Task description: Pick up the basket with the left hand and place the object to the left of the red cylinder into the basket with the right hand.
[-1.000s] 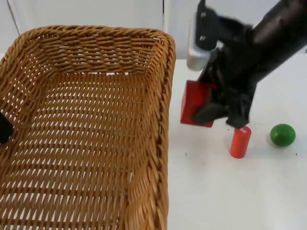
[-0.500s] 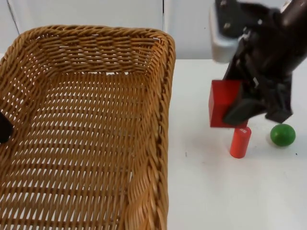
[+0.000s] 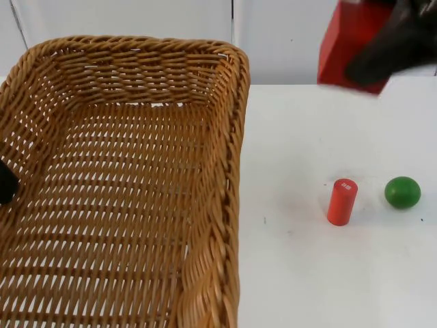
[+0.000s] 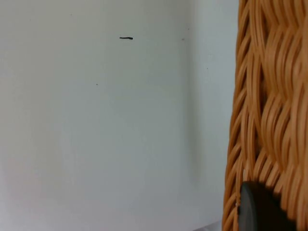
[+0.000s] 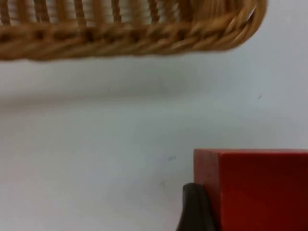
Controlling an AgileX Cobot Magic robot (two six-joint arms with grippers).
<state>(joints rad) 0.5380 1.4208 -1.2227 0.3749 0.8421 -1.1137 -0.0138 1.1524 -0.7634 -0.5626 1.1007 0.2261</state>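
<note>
- We see a large woven wicker basket (image 3: 130, 184) taking up the left side of the top view, lifted close to the camera, with its open mouth facing us.
- The left gripper (image 3: 5, 183) shows as a dark tip at the basket's left wall. In the left wrist view a black fingertip (image 4: 260, 209) lies against the weave of the basket's rim (image 4: 269, 106), so we read the gripper as clamped on the basket.
- The right gripper (image 3: 392, 48) is raised at the far right, above the table (image 3: 307, 273), in front of the grey partition wall (image 3: 280, 41).
- It holds a red block (image 3: 348, 41). In the right wrist view a black finger (image 5: 195, 209) presses against the block's side (image 5: 260, 190), so the fingers are closed on it.
- The block is well to the right of the basket and outside it, not over the opening.
- A red cylinder (image 3: 342, 201) stands upright on the table, nearer to us than the held block.
- A green ball (image 3: 402, 192) lies just to the right of the cylinder, apart from it.
</note>
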